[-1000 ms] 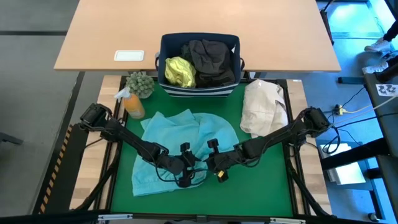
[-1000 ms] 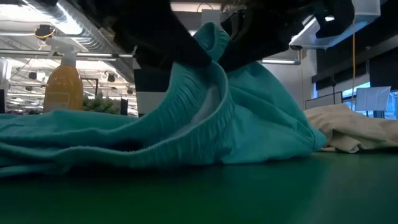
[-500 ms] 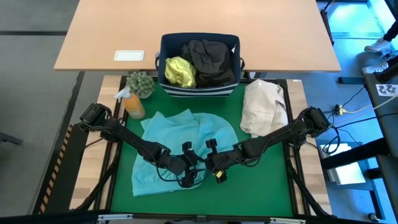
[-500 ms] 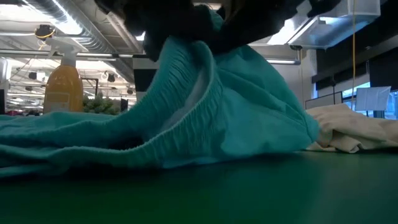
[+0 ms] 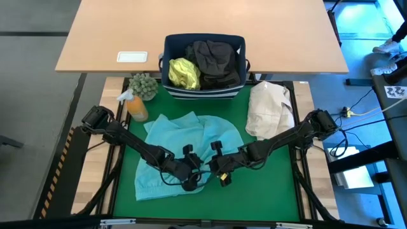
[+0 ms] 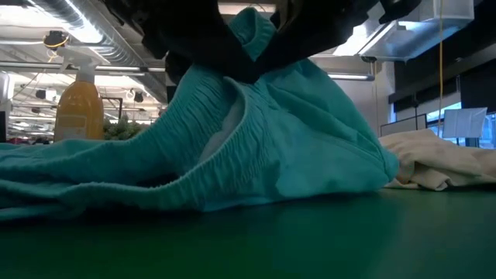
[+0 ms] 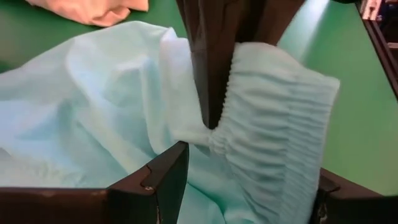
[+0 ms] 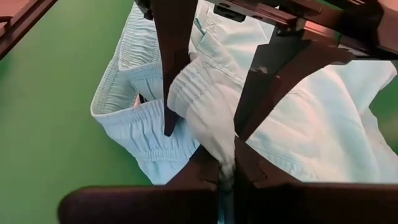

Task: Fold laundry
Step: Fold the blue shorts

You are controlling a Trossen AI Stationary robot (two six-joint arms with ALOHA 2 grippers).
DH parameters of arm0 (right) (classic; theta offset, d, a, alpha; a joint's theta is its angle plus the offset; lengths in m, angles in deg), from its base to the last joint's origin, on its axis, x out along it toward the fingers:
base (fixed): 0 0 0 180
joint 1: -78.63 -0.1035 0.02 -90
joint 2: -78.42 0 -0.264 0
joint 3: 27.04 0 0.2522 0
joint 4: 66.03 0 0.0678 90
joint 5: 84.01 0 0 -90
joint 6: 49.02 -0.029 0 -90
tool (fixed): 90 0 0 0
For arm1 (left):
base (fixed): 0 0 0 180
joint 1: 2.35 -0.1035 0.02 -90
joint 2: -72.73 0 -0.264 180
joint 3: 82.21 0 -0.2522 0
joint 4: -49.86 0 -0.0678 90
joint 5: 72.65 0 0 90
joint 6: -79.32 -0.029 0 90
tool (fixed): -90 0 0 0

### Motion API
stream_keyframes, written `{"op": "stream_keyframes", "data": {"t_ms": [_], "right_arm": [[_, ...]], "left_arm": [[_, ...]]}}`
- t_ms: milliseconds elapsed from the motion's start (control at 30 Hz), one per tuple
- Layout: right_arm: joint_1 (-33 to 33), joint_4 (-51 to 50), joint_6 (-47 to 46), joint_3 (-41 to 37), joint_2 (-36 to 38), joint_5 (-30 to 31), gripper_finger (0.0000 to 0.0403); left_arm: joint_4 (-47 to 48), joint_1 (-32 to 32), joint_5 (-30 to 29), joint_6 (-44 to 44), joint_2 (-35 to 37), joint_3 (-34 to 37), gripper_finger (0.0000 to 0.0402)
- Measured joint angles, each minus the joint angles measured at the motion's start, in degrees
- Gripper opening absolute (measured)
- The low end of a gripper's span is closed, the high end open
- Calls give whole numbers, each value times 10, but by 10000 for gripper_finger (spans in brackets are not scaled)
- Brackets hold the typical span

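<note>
A turquoise garment [image 5: 184, 137] with an elastic waistband lies crumpled on the green mat [image 5: 267, 184]. Its near part is pulled up into a peak [image 6: 256, 31], and the rest rests on the mat. My left gripper [image 5: 189, 181] and right gripper [image 5: 221, 178] meet at that peak, side by side near the mat's middle front. Only the right is closed on the cloth. A yellow-green shirt [image 5: 183, 72] and dark garments [image 5: 216, 60] lie in the navy bin [image 5: 203, 37] at the far edge. My left gripper has the gathered waistband [image 7: 273, 124] between its two widely spaced fingers [image 7: 168, 180], and the bunched band fills the gap. It comes slanting down from the table's left. The band is lifted off the mat and slack. My right gripper pinches a bunched fold of the cloth just beside the waistband [image 8: 214, 121] between its shut fingers [image 8: 249, 171]. It comes slanting down from the table's right. The fold is raised and the garment drapes down from it to the mat.
A cream-beige cloth bundle [image 5: 270, 108] lies at the mat's right. An orange spray bottle [image 5: 137, 108] and a small plant [image 5: 144, 84] stand at the far left corner. Bare green mat stretches along the near edge and at the near right.
My left gripper has turned slightly at the wrist. The raised waistband has swung a little toward the table's left, while the peak stays up and the rest of the garment stays on the mat.
</note>
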Motion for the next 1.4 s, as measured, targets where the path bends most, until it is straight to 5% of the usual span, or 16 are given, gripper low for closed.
{"op": "stream_keyframes", "data": {"t_ms": [267,567,1033,1400], "right_arm": [[-1,-1,18,0,0,0,16],[-1,-15,110,0,10,-8,25],[-2,-186,59,0,55,-5,245],[-2,-289,3,-9,53,0,258]], "left_arm": [[-2,-1,-1,-5,0,0,161],[-4,-1,-3,-31,0,0,14],[6,5,10,-35,0,-2,5],[61,15,36,-36,0,-49,5]]}}
